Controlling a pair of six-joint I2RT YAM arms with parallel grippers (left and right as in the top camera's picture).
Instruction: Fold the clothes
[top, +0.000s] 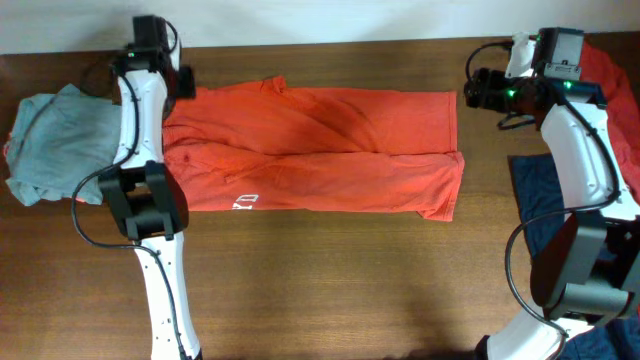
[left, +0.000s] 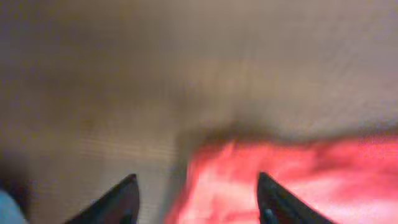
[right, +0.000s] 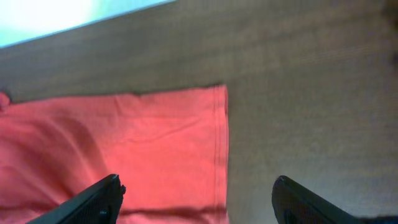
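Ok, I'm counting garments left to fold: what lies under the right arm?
A navy garment and a red garment show around the right arm; it covers part of each, so their full extent is hidden.

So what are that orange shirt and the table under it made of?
The orange-red T-shirt looks like soft matte knit fabric, probably cotton: it creases and has a stitched hem. The table looks like brown wood or laminate, with visible grain.
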